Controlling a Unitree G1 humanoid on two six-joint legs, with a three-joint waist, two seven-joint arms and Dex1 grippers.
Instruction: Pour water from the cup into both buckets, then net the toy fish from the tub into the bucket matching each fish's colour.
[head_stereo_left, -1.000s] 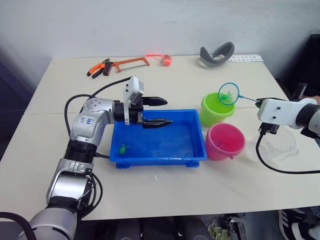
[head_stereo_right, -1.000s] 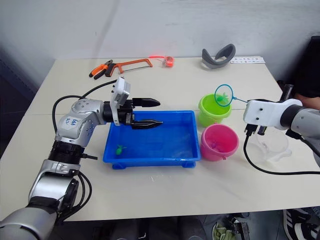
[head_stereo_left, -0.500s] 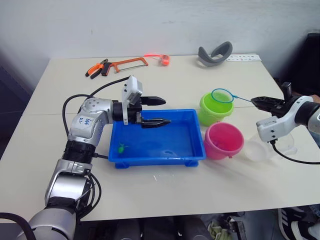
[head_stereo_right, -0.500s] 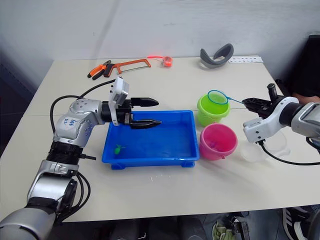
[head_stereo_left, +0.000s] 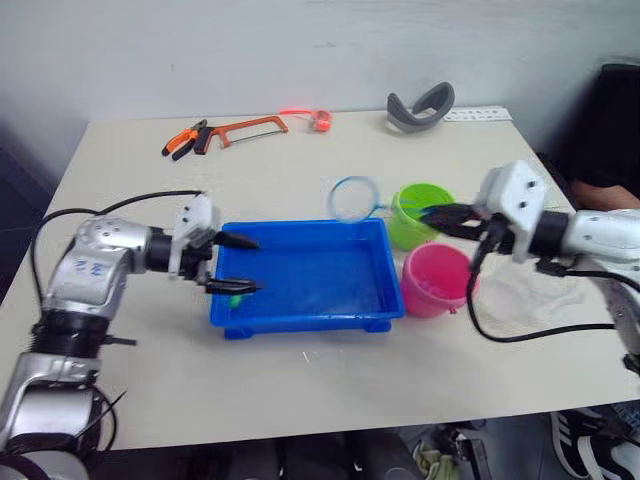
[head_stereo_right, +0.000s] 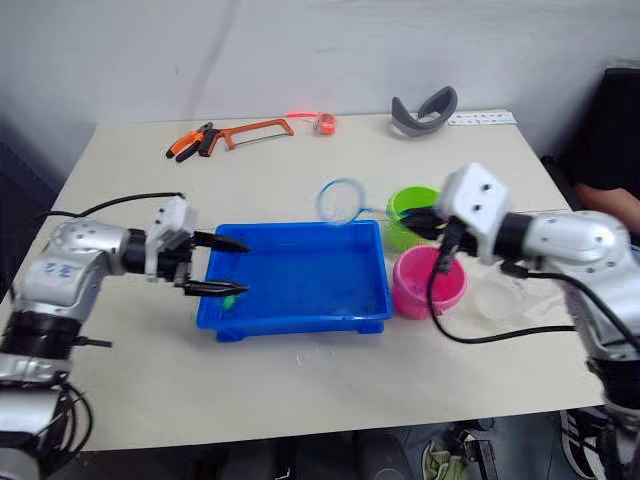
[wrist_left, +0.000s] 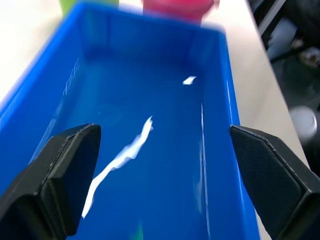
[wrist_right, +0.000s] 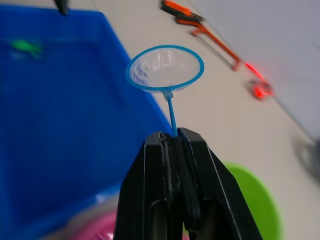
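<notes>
Right gripper (wrist_right: 172, 142) pinches the net (head_stereo_left: 352, 198) by its handle, hoop up over the blue tub's (head_stereo_left: 300, 315) far rim beside the green bucket (head_stereo_left: 415, 215). Left gripper (head_stereo_left: 238, 264) spread wide over the tub's near-left corner, above a green fish (head_stereo_right: 229, 297).

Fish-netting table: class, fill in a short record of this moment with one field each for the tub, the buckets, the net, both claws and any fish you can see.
tub: blue, on the table, water inside
buckets: green and pink, beside the tub's right end
net: hoop in the air above the tub's far right corner, empty
right claw: shut on the net's handle
left claw: open, over the tub's left end
fish: one green, in the tub by the left claw
</notes>
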